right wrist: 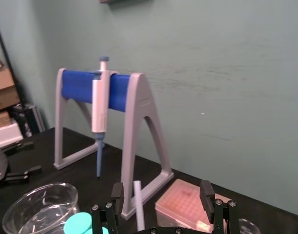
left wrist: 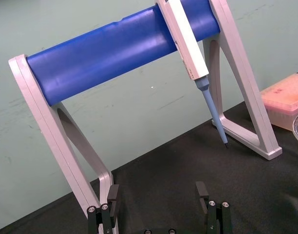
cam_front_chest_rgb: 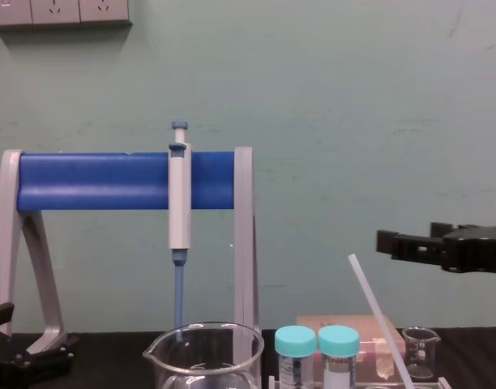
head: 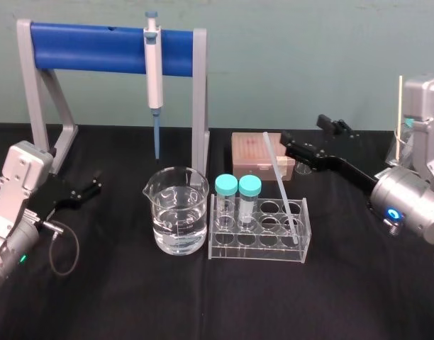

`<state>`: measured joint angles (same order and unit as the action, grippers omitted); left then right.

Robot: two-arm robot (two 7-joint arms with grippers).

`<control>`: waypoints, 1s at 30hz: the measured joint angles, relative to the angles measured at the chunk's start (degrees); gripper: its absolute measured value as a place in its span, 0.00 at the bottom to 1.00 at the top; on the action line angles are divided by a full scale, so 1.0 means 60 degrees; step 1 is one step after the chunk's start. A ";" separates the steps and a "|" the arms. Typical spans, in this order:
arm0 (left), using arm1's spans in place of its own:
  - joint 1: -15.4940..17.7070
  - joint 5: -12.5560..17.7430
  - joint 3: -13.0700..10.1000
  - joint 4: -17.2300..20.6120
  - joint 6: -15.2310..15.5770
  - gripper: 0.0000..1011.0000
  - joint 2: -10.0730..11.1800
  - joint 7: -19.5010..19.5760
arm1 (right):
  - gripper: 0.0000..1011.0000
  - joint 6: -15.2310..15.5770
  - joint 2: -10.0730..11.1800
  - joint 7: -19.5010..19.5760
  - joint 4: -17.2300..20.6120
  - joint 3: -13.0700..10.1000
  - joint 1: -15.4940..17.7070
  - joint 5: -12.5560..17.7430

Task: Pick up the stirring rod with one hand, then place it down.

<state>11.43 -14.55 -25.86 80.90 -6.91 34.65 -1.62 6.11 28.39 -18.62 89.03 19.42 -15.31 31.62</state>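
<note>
Stirring rod (head: 279,185) leans in tube rack (head: 256,248), foot in a front well, top tilted back near right gripper (right wrist: 161,189), whose jaws stand wide apart. Likely light, stiff, slick and brittle: pinch gently on the free upper 1/3. Left gripper (left wrist: 158,191) parked by stand (head: 199,92), jaws apart.

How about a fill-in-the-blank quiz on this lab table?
The stirring rod leans in the clear tube ____. The pipette hangs on the grey stand's ____ bar. Beside the rod stand ____ teal-capped tubes. The right claw, jaws ____, hovers near the rod's top end; the left claw sits parked by the stand.
Missing: rack, blue, two, open.
</note>
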 joint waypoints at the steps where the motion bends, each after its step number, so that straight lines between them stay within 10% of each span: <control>1: 0.0001 0.0000 0.0000 0.0000 0.0000 0.99 0.0000 0.0000 | 0.99 0.0008 -0.0020 -0.0055 -0.0041 0.0043 -0.0050 -0.0051; 30: 0.0000 0.0000 0.0000 0.0001 0.0000 0.99 0.0000 0.0000 | 0.99 0.0950 -0.0401 -0.0734 -0.1000 0.0656 -0.0929 -0.1200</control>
<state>11.43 -14.55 -25.86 80.90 -6.91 34.64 -1.62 11.81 25.99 -23.03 83.03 23.36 -20.89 24.42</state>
